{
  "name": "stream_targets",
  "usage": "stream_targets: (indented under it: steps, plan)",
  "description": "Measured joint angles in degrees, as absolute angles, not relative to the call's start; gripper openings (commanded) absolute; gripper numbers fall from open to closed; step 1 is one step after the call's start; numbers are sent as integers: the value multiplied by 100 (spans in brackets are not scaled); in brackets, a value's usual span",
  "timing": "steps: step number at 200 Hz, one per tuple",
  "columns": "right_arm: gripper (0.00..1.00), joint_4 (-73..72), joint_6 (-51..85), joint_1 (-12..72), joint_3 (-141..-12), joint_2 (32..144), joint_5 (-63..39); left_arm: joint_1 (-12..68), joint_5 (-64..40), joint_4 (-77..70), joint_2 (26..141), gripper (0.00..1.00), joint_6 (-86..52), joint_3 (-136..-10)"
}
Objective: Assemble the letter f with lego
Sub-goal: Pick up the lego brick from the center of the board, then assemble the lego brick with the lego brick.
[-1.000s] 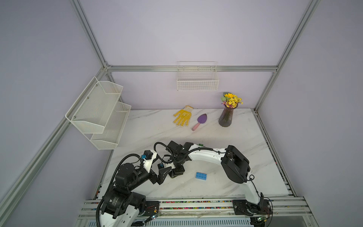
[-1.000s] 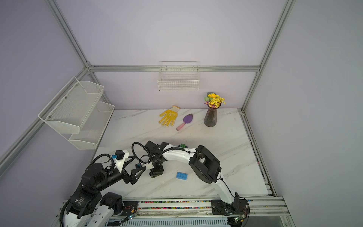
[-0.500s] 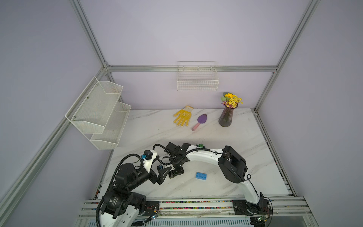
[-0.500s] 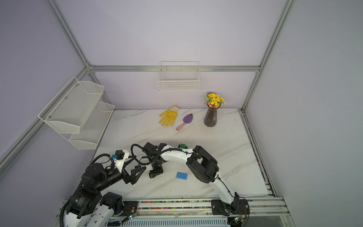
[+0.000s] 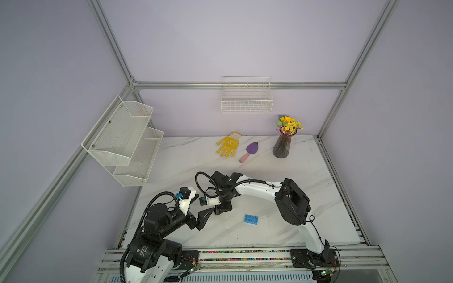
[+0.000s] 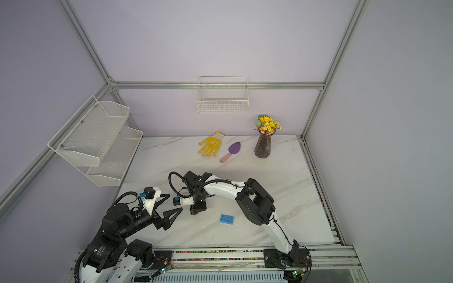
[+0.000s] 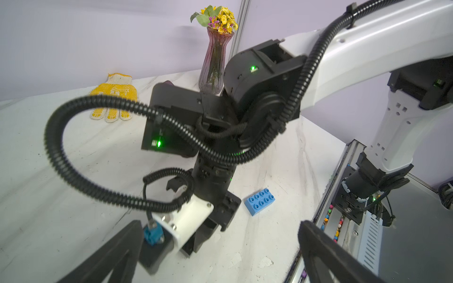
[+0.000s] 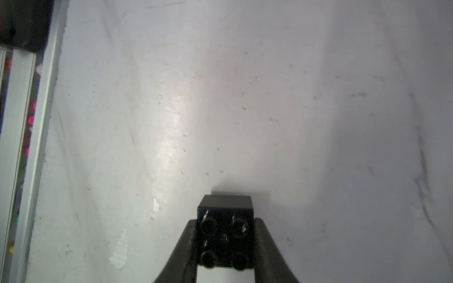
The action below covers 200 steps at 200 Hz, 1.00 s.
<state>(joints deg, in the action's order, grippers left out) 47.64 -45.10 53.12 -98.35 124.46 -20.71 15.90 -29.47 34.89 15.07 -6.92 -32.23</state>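
On the near left part of the white marble table (image 5: 282,227), the small black square studded brick (image 8: 225,208) sits clamped between the closed fingers of the right gripper (image 8: 225,241). Whether it rests on the surface cannot be determined. One blue rectangular eight-stud brick (image 5: 251,219) lies loose just right of it. No other bricks are visible now, but a joined green-topped stack stands hidden behind the right arm, so assembly is judged already under way. The left gripper (image 5: 205,203) hangs fully spread and empty just left of the right gripper, crowding it. A yellow glove (image 5: 228,145), purple trowel (image 5: 251,149) and flower vase (image 5: 283,147) sit far back, well clear.
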Motion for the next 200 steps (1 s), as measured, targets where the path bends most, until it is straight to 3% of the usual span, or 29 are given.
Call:
stream_targets:
  steps: [66,200]
  plan:
    - [13,5308,-4342,4012,-10221,11445,-1590,1590,-2950,3489,1516,100,-692,-3223]
    - [10,5878,-4239,3151,-9797,10783,-1396,1594,-2950,3492,1540,100,-692,-3223]
